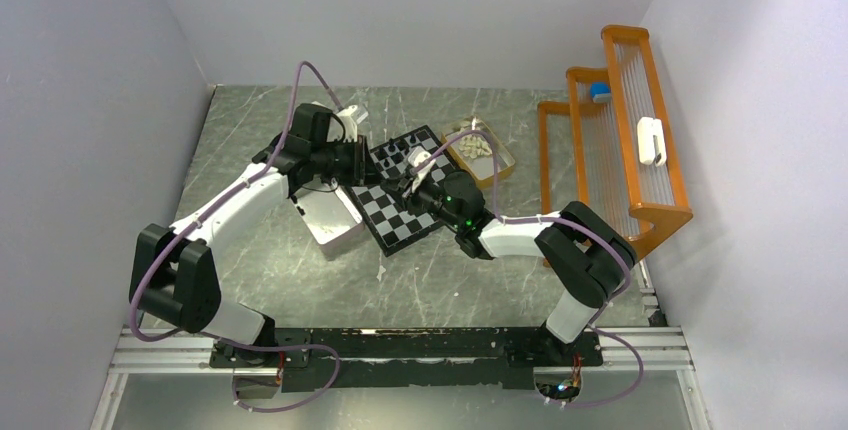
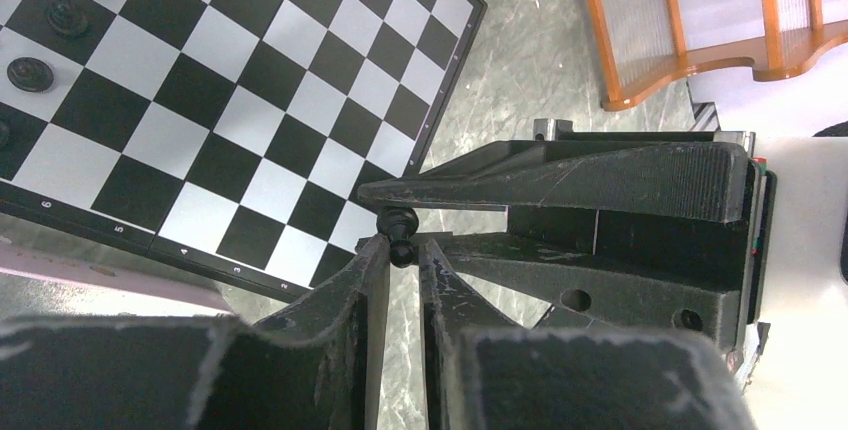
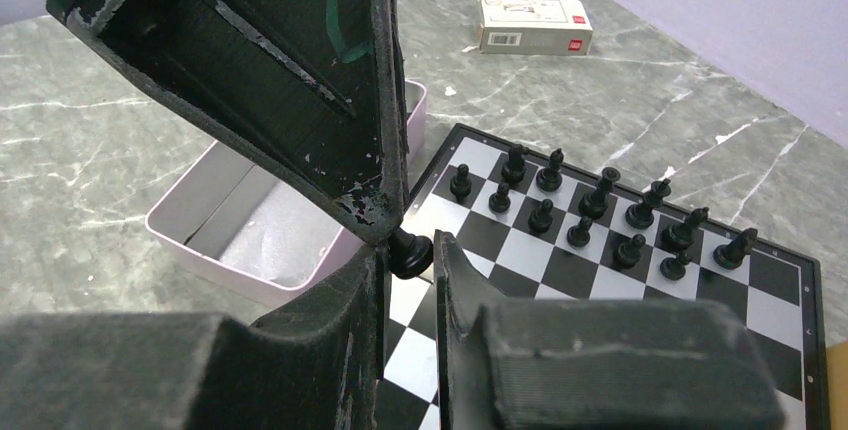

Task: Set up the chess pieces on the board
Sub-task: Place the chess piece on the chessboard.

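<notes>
The right gripper [image 3: 410, 256] is clamped on a black pawn [image 3: 408, 247]. The small piece sits between the tips of its two fingers and touches both.

The left gripper [image 2: 402, 248] reaches in from the opposite side and meets the right one tip to tip. Its fingers stand only a narrow gap apart, and the same pawn is at the mouth of this gap. We cannot tell if these fingers press the pawn or only stand around it.

Directly below both grippers lies the board [image 3: 760, 282], flat on the table [image 1: 440, 280]. The pawn hangs above the squares of the board, well inside the edge that runs along the box.

Ahead of the right gripper, on the far side of the board, the other black chess pieces [image 3: 590, 212] stand upright in two rows, well apart from the held pawn.

Left of the right gripper, partly behind a finger of the left one, a pale open box [image 3: 250, 225] lies just beside the board. Farther ahead a small carton [image 3: 530, 25] lies on the table.

To the right of the right gripper, near a corner of the board, a tan tray [image 1: 505, 162] holds the cream-white pieces [image 1: 478, 147]. Beyond the tray stands an orange rack [image 1: 660, 212].
</notes>
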Controlling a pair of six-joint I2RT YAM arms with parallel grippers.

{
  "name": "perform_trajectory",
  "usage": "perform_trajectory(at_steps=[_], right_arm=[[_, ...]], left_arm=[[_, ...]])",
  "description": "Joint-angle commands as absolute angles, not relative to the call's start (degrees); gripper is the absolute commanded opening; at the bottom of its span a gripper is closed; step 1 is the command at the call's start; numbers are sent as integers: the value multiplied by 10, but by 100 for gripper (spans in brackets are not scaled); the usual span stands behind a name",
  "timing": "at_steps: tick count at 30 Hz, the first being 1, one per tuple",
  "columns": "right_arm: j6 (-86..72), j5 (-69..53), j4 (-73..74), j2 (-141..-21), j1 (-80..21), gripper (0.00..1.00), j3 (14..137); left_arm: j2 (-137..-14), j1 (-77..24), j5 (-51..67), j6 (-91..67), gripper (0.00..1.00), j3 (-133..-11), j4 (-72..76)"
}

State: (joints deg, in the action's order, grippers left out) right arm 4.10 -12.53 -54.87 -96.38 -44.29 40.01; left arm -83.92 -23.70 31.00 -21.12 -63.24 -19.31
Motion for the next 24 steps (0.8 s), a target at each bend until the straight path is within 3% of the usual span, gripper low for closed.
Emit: perform_trajectory(at_steps=[1, 3, 6, 7, 19, 21, 22, 24], right_arm=[[27, -101, -566, -972, -437, 19, 405], [24, -99, -565, -973, -437, 19, 407], [17, -98, -568, -974, -437, 19, 407], [13, -97, -568, -974, -437, 21, 407], [-19, -85, -464, -909, -438, 71, 379], [-35, -80, -426, -875, -437, 84, 368], [-45, -74, -405, -854, -437, 98, 363], [-63, -61, -363, -809, -437, 100, 352]], left_arm=[[-838, -253, 329, -227, 21, -629, -172], [-838, -256, 330, -229, 19, -629, -170], [-838, -262, 329, -238, 6, -627, -164], [-839, -264, 326, -241, 5, -629, -165], [-885, -281, 237, -219, 5, -708, -195], [-902, -285, 216, -208, 5, -732, -206], [-913, -287, 204, -200, 5, -746, -215], [-943, -291, 181, -180, 5, -787, -246]])
